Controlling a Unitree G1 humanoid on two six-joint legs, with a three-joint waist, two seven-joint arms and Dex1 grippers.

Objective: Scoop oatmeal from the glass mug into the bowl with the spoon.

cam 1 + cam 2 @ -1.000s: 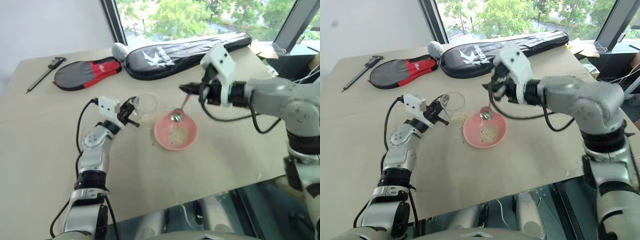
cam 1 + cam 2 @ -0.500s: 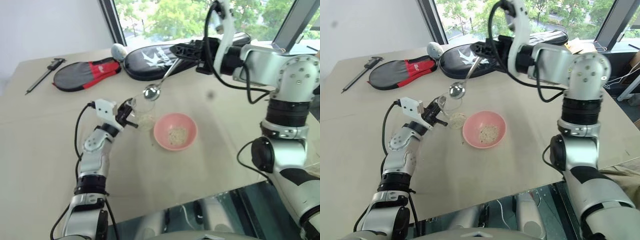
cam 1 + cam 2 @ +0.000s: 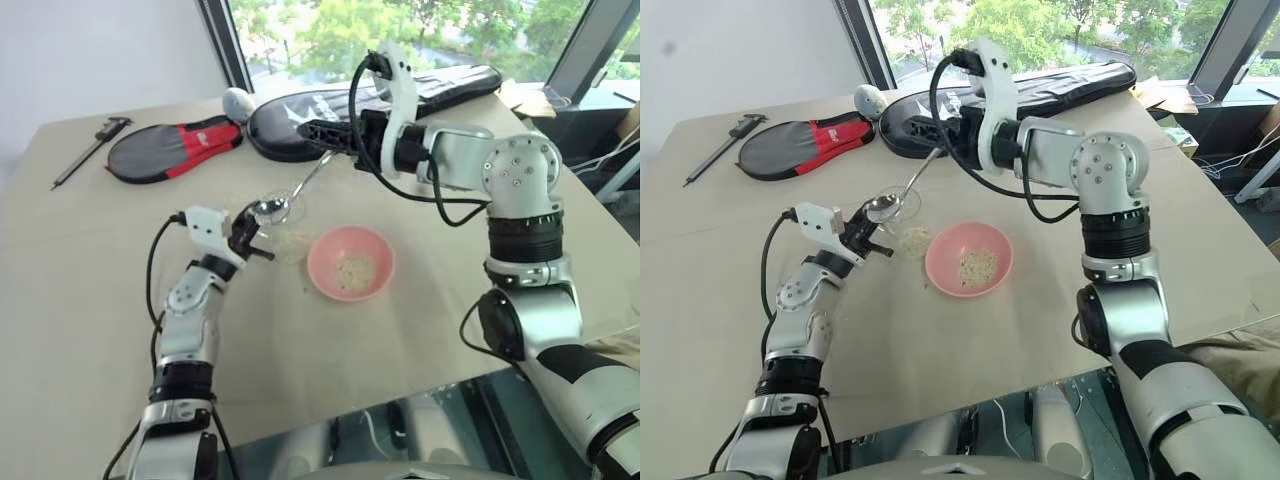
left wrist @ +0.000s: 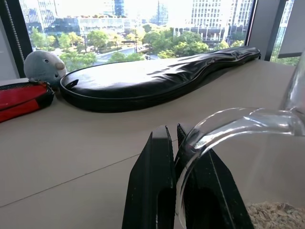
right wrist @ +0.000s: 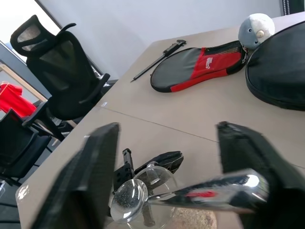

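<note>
At frame centre-left, left hand [image 3: 252, 236] clamped on glass mug [image 3: 277, 217] handle, oatmeal [image 4: 276, 214] inside. Right hand [image 5: 167, 157] fingers wide apart, spoon [image 3: 297, 190] handle against one finger, spoon bowl over mug. Pink bowl [image 3: 350, 262] just right, centre of worktop [image 3: 90, 280].
</note>
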